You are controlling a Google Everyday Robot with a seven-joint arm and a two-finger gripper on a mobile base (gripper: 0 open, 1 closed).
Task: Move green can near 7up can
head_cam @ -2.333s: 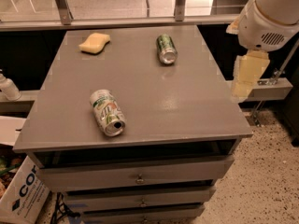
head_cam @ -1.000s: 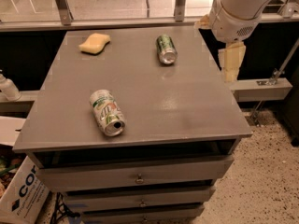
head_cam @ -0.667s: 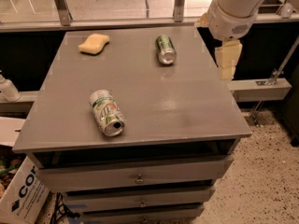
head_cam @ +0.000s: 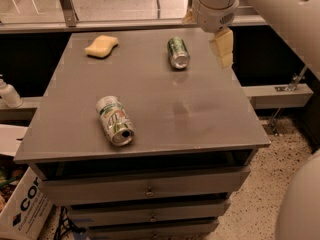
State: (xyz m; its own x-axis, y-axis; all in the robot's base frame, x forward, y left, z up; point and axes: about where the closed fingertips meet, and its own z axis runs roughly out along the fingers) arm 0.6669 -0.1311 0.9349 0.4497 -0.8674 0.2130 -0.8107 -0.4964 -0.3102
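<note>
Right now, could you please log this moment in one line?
gripper: hovering right of green can | green can: lying, rear | 7up can: lying, front-left

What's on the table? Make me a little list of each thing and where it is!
green can: lying on its side, back of the table top, a bit right of the middle
7up can: lying on its side, front left
sponge: yellow, back left corner
claw: up in the air over the back right edge, to the right of the green can, not touching it
cans: far apart
</note>
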